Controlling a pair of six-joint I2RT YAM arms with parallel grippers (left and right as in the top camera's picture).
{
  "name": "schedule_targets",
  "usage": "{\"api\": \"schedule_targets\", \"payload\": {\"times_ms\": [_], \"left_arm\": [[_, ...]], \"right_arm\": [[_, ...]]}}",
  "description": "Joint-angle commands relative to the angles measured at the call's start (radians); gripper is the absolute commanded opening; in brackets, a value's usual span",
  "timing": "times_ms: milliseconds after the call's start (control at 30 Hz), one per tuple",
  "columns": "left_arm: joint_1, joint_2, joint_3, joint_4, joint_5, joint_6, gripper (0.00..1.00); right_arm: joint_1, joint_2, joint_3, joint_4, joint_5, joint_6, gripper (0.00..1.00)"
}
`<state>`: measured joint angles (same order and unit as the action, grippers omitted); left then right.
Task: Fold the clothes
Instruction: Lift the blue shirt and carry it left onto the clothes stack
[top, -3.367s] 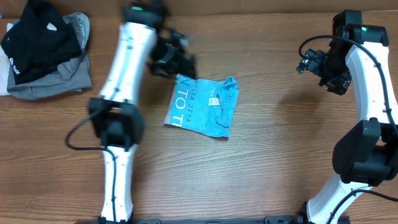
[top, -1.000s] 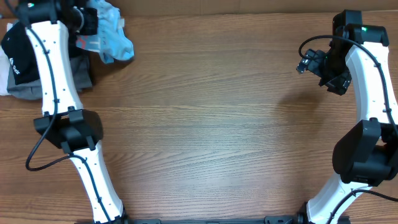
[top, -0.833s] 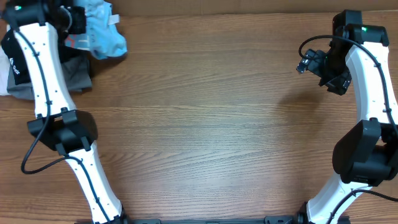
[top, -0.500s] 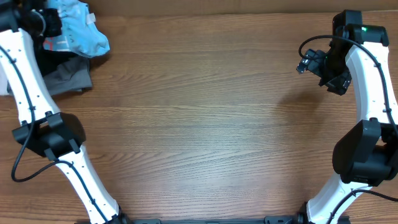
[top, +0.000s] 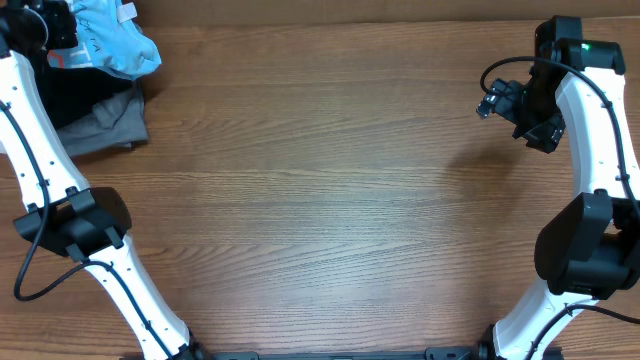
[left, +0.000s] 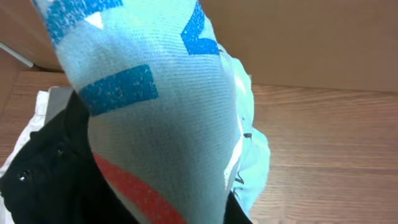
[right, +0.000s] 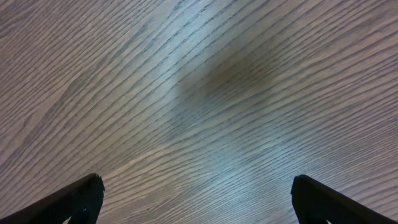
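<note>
- Brown wood-grain table (top: 330, 200) fills the overhead view, with one arm at each side.
- At the far left corner, the left gripper (top: 52, 24) is pressed together on the sky-blue T-shirt (top: 112, 42), which is bunched above the grey garment (top: 105, 125).
- On the other side, the right gripper (right: 198, 198) has its fingers (right: 74, 199) spread wide over bare wood and holds nothing.
- Only the left wrist view shows the thin knit, the darker blue blocks and a red stripe, with the black garment (left: 43, 180) below.
</note>
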<state>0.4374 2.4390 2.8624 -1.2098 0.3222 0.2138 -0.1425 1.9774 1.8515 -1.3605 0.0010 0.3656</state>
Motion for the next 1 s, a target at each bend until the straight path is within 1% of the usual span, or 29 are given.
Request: {"api": "schedule_targets", "payload": {"times_ms": [0,100,233,400,533,667,700,767,800,867,900,933,967], "left_arm": [[0.025,-0.006,-0.025,0.047,0.018,0.015,0.04],[0.037,-0.006,-0.026,0.082,0.010,0.014,0.04],[0.061,-0.006,-0.049,0.098,-0.046,0.015,0.04],[0.097,-0.006,-0.116,0.121,-0.100,0.027,0.04],[0.123,-0.006,-0.199,0.194,-0.170,0.021,0.04],[0.148,-0.006,-0.274,0.277,-0.303,-0.039,0.06],[0.154,-0.006,-0.286,0.289,-0.304,-0.038,0.06],[0.166,-0.006,-0.318,0.314,-0.304,-0.039,0.10],[0.170,-0.006,-0.335,0.327,-0.304,-0.038,0.14],[0.178,-0.006,-0.377,0.356,-0.305,-0.039,0.17],[0.180,-0.006,-0.394,0.364,-0.307,-0.039,0.24],[0.181,-0.006,-0.409,0.371,-0.308,-0.039,0.38],[0.181,-0.006,-0.422,0.378,-0.307,-0.039,0.68]], "right_arm": [[0.002,-0.023,0.014,0.005,0.006,0.002,1.00],[0.002,-0.023,0.014,0.005,0.006,0.002,1.00],[0.002,-0.023,0.014,0.005,0.006,0.002,1.00],[0.002,-0.023,0.014,0.005,0.006,0.002,1.00],[0.002,-0.023,0.014,0.006,0.006,0.002,1.00],[0.002,-0.023,0.014,0.005,0.006,0.002,1.00],[0.002,-0.023,0.014,0.005,0.006,0.002,1.00],[0.002,-0.023,0.014,0.005,0.006,0.002,1.00],[0.002,-0.023,0.014,0.005,0.006,0.002,1.00],[0.002,-0.023,0.014,0.005,0.006,0.002,1.00],[0.002,-0.023,0.014,0.005,0.006,0.002,1.00],[0.002,-0.023,0.014,0.005,0.006,0.002,1.00],[0.002,-0.023,0.014,0.005,0.006,0.002,1.00]]}}
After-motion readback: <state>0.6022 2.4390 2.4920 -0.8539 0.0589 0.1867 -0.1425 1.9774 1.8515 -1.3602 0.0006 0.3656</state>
